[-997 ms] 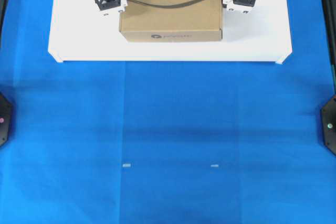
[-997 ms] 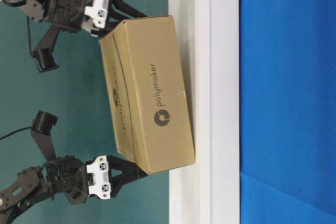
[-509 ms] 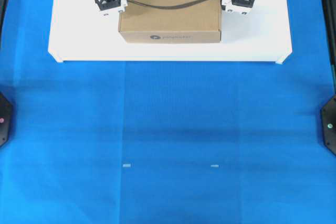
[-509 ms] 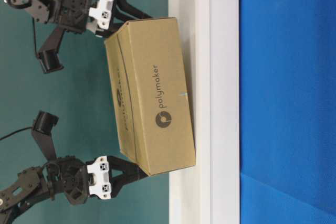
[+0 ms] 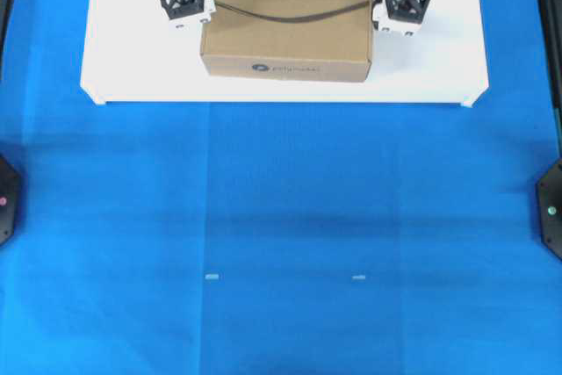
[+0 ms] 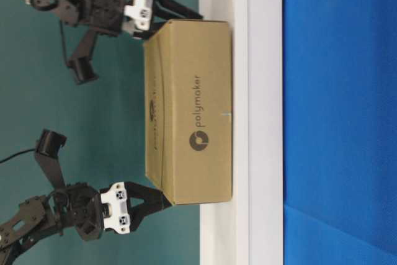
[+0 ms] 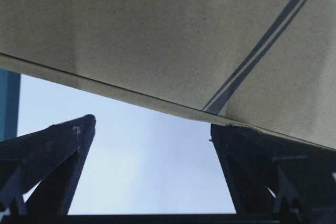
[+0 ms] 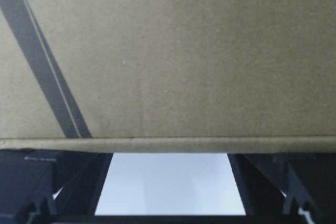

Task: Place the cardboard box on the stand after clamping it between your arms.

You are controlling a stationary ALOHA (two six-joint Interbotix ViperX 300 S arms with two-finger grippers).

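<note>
Left to right, overhead view: our left gripper (image 5: 195,17) sits against the left side of the box (image 5: 286,32), jaws spread wide, nothing pinched between them. In the left wrist view one finger (image 7: 252,156) touches the box edge; the other tip stands apart from it, over white

The box lies flat on the stand (image 5: 132,59), near the middle of its width, "polymaker" side up, front face printed with the round logo. From table level its bottom looks flush on the stand's top (image 6: 239,228)

Our right gripper (image 5: 392,17) meets the right side of the box, jaws likewise spread wide, gripping nothing; the box edge spans both fingers in the right wrist view

Blue cloth (image 5: 281,243) covers the table in front of the stand
</note>
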